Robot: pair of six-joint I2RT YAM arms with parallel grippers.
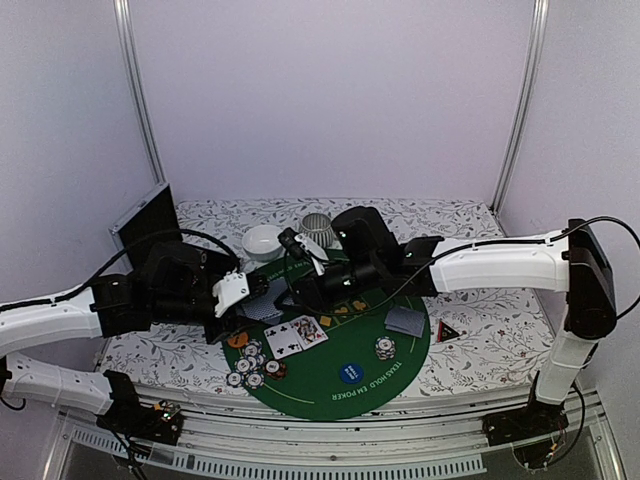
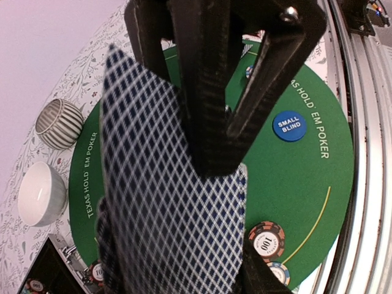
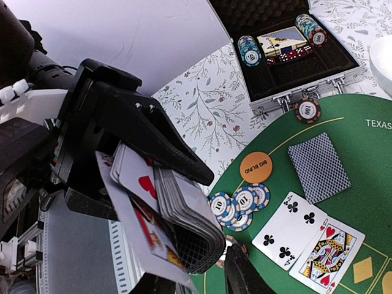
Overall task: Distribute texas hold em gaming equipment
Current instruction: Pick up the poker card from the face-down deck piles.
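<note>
My left gripper (image 1: 250, 300) (image 2: 184, 269) is shut on a deck of grey-blue-backed cards (image 3: 190, 214) (image 2: 171, 202) above the mat's left side. My right gripper (image 1: 285, 285) (image 3: 202, 269) meets it from the right and is closing on one card (image 3: 147, 245) that sticks out of the deck. Two face-up cards (image 1: 295, 335) (image 3: 288, 229) and a face-down card (image 3: 318, 166) lie on the mat. Nearby are the orange big blind disc (image 1: 237, 340) (image 3: 255, 166), striped chips (image 1: 250, 365) (image 3: 242, 202) and the blue small blind disc (image 1: 349, 374) (image 2: 289, 125).
The round green mat (image 1: 330, 390) fills the table's middle. On its right lie face-down cards (image 1: 405, 320), a chip stack (image 1: 385, 347) and a red-black triangle (image 1: 449, 331). A white bowl (image 1: 262, 240) and a striped grey bowl (image 1: 318, 225) stand behind. An open case (image 1: 150, 225) (image 3: 288, 49) stands far left.
</note>
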